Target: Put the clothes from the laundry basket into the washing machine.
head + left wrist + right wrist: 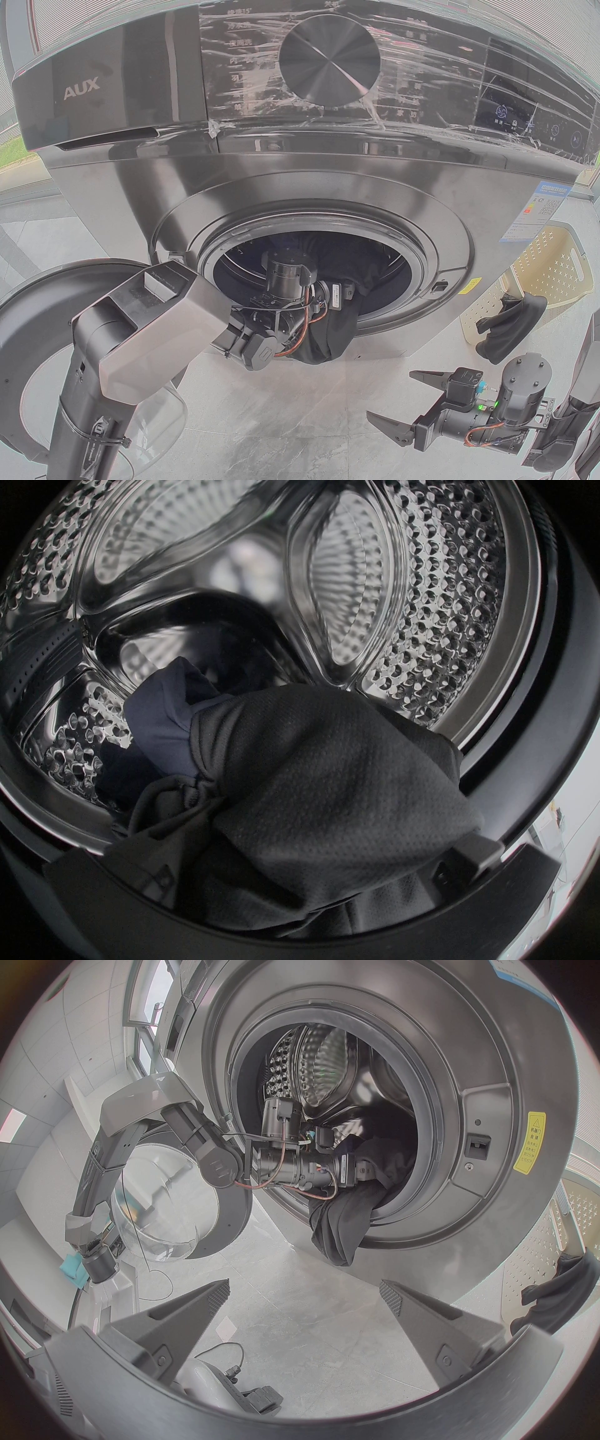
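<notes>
As grey floor tiles (294,406) gleam, left end effector (375,1169) and right end effector (392,395) gape.

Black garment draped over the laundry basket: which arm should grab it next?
Right. Its open, empty claw sits nearest the black garment on the laundry basket; the left arm is at the drum.
</notes>
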